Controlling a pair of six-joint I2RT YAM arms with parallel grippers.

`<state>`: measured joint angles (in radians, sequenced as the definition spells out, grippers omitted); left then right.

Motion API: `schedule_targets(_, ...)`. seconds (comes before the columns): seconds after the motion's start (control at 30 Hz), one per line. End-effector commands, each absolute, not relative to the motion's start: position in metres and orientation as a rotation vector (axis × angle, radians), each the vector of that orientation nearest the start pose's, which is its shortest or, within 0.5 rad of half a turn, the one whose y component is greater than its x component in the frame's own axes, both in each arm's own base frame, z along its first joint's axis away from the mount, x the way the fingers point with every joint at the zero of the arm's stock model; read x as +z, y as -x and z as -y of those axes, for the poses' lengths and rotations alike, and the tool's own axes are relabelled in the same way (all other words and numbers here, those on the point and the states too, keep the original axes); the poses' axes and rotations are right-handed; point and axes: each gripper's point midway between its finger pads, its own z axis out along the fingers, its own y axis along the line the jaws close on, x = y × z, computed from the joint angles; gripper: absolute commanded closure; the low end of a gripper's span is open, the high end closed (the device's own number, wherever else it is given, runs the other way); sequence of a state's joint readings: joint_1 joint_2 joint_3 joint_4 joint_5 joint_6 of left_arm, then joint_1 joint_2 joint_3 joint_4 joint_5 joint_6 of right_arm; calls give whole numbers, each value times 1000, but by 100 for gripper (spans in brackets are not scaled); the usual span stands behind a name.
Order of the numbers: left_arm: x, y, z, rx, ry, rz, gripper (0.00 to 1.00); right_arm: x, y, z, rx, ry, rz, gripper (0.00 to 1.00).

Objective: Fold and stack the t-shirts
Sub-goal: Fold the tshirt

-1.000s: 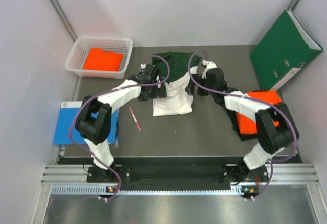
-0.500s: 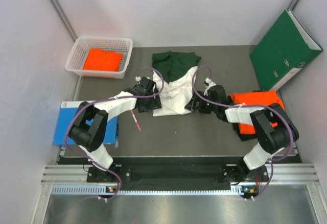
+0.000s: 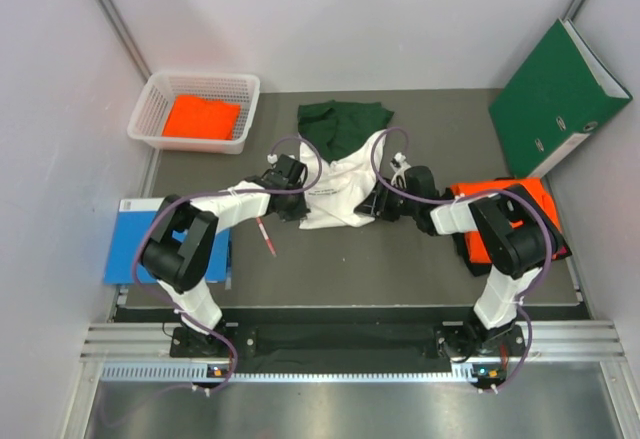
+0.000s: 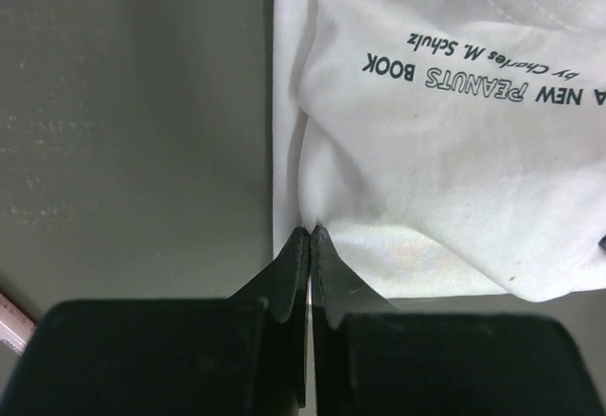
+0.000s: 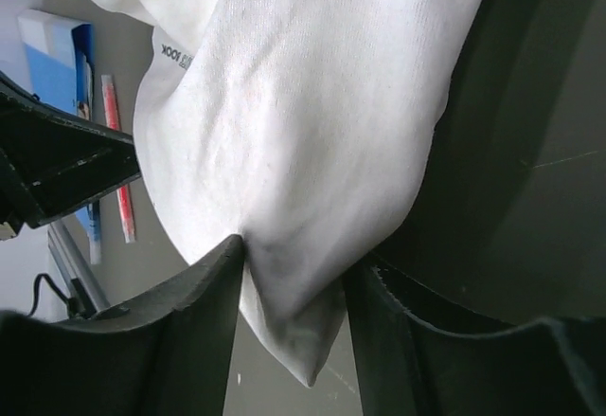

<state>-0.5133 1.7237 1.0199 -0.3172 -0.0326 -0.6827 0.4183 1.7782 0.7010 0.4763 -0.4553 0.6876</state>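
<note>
The white t-shirt [image 3: 338, 189] with dark green sleeves [image 3: 345, 119] lies crumpled mid-table, its dark print [image 4: 473, 75] showing. My left gripper [image 3: 298, 205] [image 4: 311, 231] is shut, pinching the shirt's near left edge. My right gripper [image 3: 380, 209] [image 5: 295, 260] holds the near right corner of the white t-shirt [image 5: 303, 103]. That corner is bunched between both fingers, which stand partly apart. An orange t-shirt [image 3: 535, 197] lies on a black one [image 3: 462, 244] at the right, under my right arm. Another orange t-shirt [image 3: 200, 117] sits folded in the basket.
A white basket [image 3: 155, 99] stands at the back left. A green binder [image 3: 555, 94] leans against the right wall. A blue book [image 3: 125, 244] lies at the left edge, with a red pen [image 3: 264, 232] just right of it.
Both grippers came from the far part of the white shirt to its near edge and closed on it. The shirt is about as wide as before.
</note>
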Motion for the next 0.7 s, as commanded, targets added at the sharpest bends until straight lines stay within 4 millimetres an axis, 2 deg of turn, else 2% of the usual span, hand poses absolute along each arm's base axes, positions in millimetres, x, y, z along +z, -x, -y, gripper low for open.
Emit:
schedule_targets(0.0, 44, -327, 205, -388, 259, -2591, 100, 4, -296, -253, 1094, -59, -2485, 51)
schedule_targets(0.17, 52, -323, 196, -364, 286, -2563, 100, 1, -285, -250, 1089, -46, -2510, 45)
schedule_targets(0.3, 56, -320, 190, -341, 293, -2552, 100, -4, -276, -244, 1066, -38, -2531, 35)
schedule_targets(0.67, 23, -312, 195, -359, 303, -2623, 100, -12, -264, -243, 1045, -7, -2560, 32)
